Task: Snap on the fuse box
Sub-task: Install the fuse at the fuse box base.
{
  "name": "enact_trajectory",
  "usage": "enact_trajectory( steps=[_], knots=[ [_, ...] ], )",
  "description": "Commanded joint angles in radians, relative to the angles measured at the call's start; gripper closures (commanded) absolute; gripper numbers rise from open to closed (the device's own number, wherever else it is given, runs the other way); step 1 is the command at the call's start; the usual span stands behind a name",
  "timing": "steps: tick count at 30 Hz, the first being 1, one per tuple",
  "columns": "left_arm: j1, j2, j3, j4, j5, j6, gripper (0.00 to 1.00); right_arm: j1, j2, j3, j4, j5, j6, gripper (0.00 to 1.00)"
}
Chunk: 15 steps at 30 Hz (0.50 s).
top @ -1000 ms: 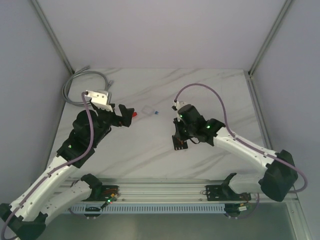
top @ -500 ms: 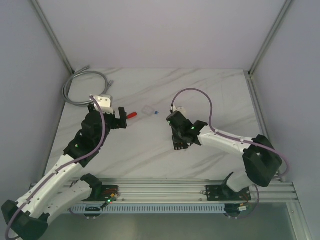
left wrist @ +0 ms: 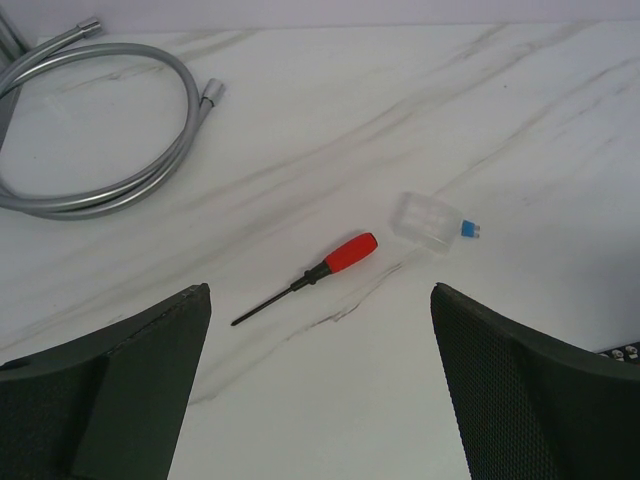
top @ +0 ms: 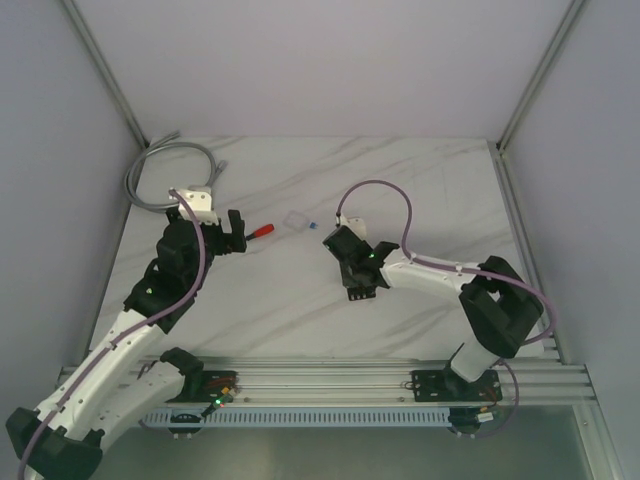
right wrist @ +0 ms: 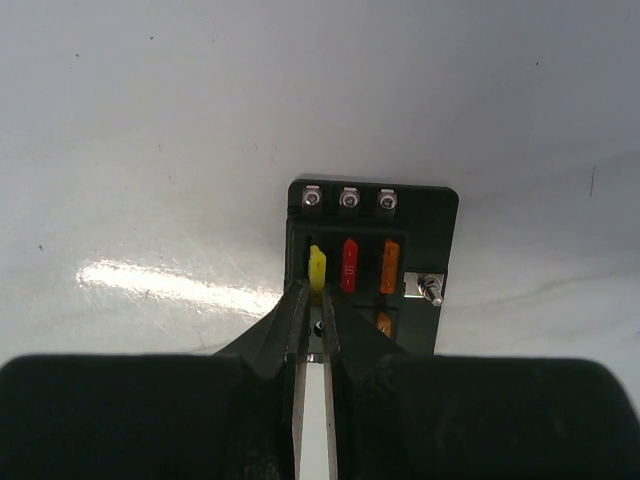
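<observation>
Pulled back since a second ago, my left gripper [left wrist: 320,292] hangs wide open short of the red-handled screwdriver [left wrist: 318,272], while I see my right gripper [right wrist: 315,298] pinched on a yellow fuse [right wrist: 317,265] in the fuse box [right wrist: 420,215], flat on the table [top: 300,310].

Robot lab test cell: plain grey walls [top: 320,60], aluminium frame posts [top: 105,75], marble-look tabletop [top: 300,310], robot arms [top: 160,285] on mounting rail [top: 320,380].

White surface [top: 300,310], veined with grey marble streaks, fills the middle; plain pale lilac walls [top: 320,60] close it in on three sides; slim metal posts [top: 105,75] rise at the back corners; an aluminium rail [top: 320,380] lines the near edge; a soft glare [right wrist: 170,283] lies on the glossy top.
</observation>
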Motion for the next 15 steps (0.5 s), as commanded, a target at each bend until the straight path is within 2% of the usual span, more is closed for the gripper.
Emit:
enact_trajectory(
  steps=[1, 15],
  knots=[
    [0.008, -0.012, -0.012, 0.021, 0.018, -0.002, 0.00, 0.011, 0.019, 0.036, 0.000, 0.052, 0.036, 1.00],
    [0.010, -0.014, -0.011, 0.021, 0.021, -0.004, 0.00, 0.015, 0.011, 0.048, 0.000, 0.098, 0.058, 1.00]
  ],
)
